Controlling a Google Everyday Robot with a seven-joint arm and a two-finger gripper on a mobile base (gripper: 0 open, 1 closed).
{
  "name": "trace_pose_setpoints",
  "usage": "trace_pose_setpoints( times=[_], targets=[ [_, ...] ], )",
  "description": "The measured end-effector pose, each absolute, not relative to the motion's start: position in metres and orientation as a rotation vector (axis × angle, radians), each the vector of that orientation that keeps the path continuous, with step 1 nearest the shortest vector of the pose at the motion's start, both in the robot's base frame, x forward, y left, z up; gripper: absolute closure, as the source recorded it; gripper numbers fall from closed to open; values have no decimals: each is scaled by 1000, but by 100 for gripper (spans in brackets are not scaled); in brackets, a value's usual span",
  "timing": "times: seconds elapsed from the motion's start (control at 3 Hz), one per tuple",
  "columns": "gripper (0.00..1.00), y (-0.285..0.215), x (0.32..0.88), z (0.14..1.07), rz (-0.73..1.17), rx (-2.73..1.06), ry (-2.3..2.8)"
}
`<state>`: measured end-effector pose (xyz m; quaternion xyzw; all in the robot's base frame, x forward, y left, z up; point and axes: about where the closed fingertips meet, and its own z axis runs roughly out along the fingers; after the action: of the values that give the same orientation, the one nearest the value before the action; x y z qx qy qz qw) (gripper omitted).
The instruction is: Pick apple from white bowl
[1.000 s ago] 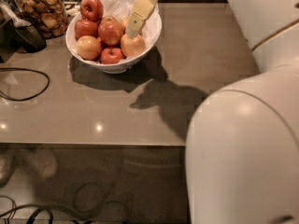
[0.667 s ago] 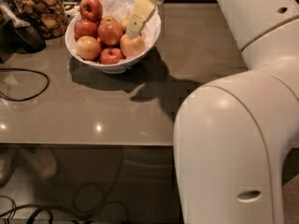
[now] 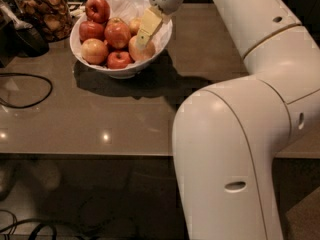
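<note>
The apple [image 3: 143, 55], pale yellow-peach, lies at the right side of the white bowl [image 3: 125, 72], close to the wall and just beside a small red apple [image 3: 119, 60]. I judge it firm, rather heavy and smooth-skinned, so it may slip; a hold across its widest middle looks safest. The end effector [image 3: 143, 40] is right at its top; whether it is wide or narrow, I cannot tell. The bowl stands on the desk [image 3: 100, 114], near a glass jar [image 3: 45, 11].

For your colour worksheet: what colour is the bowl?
White bowl, camera view; pincer at its pale apple.
</note>
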<state>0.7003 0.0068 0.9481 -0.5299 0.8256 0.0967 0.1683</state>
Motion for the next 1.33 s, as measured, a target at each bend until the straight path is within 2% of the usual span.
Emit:
trace_pose_setpoints(
  times=[0.33,1.0,1.33],
  targets=[
    [1,12,702,946,284,-1506,2352],
    [0,23,705,951,317,-1512,2306],
    [4,30,701,954,349,-1534,2275]
  ],
)
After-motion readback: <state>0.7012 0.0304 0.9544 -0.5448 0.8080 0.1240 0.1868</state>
